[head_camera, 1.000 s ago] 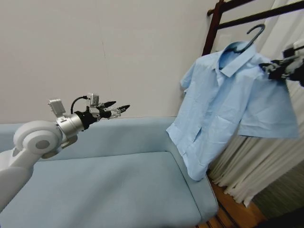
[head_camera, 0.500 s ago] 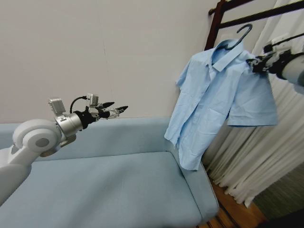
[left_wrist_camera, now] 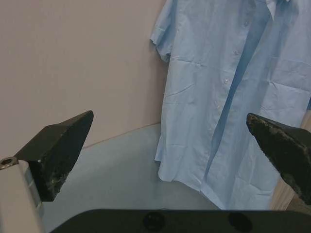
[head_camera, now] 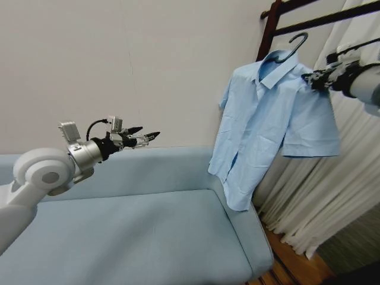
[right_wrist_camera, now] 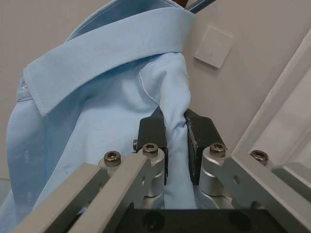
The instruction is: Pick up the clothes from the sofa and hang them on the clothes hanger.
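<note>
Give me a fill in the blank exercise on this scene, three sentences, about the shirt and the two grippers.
1. The right gripper has its jaws shut on the light blue ____.
2. The left gripper hovers above the sofa with its jaws ____.
3. On the shirt, the hook of the dark hanger rises out of the ____.
Missing words: shirt; open; collar.

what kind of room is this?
Probably a home living room, or a mock-up of one: a blue sofa against a plain wall, white curtains and a wooden rack. The right gripper holds a shirt up by the rack; left gripper hovers over the sofa.
</note>
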You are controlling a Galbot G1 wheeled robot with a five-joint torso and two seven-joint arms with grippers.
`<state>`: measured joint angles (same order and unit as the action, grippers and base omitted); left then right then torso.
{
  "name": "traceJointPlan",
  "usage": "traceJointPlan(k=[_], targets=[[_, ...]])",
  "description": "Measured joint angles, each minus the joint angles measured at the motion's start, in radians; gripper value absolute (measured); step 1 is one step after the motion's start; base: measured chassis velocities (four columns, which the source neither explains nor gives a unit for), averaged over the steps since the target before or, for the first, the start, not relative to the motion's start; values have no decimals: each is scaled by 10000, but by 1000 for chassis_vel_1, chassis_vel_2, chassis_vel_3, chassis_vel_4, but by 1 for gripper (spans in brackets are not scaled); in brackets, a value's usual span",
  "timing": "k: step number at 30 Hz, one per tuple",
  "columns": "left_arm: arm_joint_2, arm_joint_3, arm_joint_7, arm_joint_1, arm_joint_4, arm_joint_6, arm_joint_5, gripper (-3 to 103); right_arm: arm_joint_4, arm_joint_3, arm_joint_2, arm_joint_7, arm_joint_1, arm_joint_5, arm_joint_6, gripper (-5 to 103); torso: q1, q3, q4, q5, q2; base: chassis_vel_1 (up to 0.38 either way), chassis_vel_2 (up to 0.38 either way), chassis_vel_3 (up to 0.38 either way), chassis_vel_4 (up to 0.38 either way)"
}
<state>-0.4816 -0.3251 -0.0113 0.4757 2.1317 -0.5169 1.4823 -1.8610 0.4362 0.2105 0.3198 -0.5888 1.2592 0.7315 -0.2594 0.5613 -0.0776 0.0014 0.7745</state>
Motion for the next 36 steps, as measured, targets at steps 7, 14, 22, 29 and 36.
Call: traceJointPlan(k=[7, 14, 22, 29, 36], targets=[[83, -116, 273, 104, -20, 0, -33, 100, 90, 102, -369, -1727, -84, -1270, 9, 9, 0, 0, -3, 0, 0, 0, 0, 0, 0], [-1, -123, 350, 127, -33, 0, -69, 100, 200, 226, -488, -2274, -513, -1853, 22, 9, 1, -1, -6, 3, 1, 0, 0, 0, 0], [-78, -157, 496, 333, -40, 19, -243, 100, 998, 3338, 341, -2499, -3325, -2669, 38, 9, 0, 1, -3, 5, -1, 0, 0, 0, 0], [-116, -293, 560, 552, 27, 42, -295, 100, 1941, 8328, 2056, -1907, -8643, -1421, 47, 9, -1, 2, 2, -12, -1, 0, 0, 0, 0], [-162, -303, 567, 643, 178, 55, -296, 100, 1850, 8684, 2403, -846, -9766, 64, 30, 9, 6, -5, -11, -5, 3, 0, 0, 0, 0]])
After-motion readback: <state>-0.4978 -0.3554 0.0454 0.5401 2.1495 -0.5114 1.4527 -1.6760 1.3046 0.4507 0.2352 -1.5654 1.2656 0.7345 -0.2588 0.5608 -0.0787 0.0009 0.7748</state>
